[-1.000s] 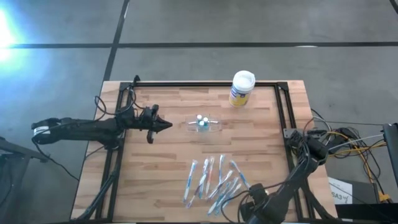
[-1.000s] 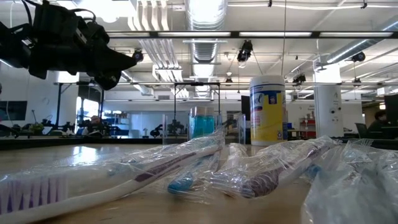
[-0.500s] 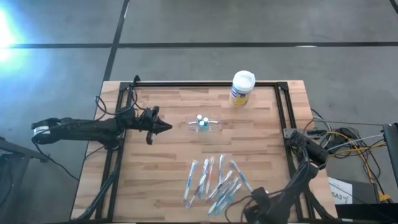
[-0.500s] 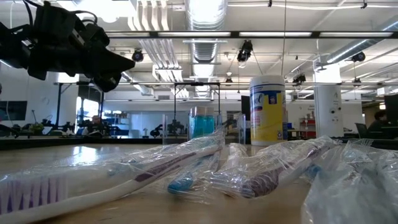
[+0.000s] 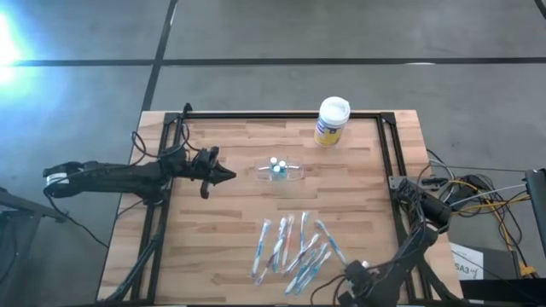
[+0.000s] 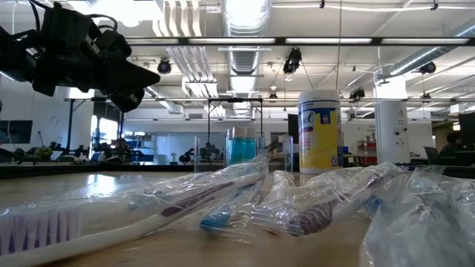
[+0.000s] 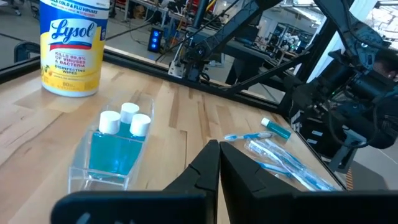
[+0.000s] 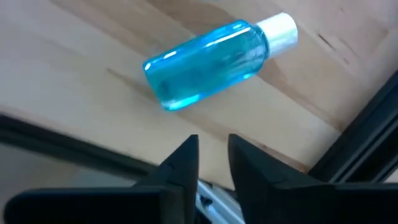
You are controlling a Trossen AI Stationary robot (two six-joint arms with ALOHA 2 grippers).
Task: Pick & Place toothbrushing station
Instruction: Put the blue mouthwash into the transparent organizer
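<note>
The toothbrushing station is a clear holder standing upright mid-table, with blue white-capped bottles inside. My left gripper hangs shut above the wood just to the holder's left, pointing at it, and shows high in the low view. My right gripper is low at the table's near edge; its fingers stand slightly apart with nothing between them. A loose blue bottle lies on its side on the wood just ahead of them.
A yellow-and-blue canister with a white lid stands at the far edge. Several wrapped toothbrushes lie near the front, close to my right arm. A black frame rims the table. Cables lie off its right side.
My right arm has shifted slightly toward the table's near right corner. The left arm and the holder have stayed put.
</note>
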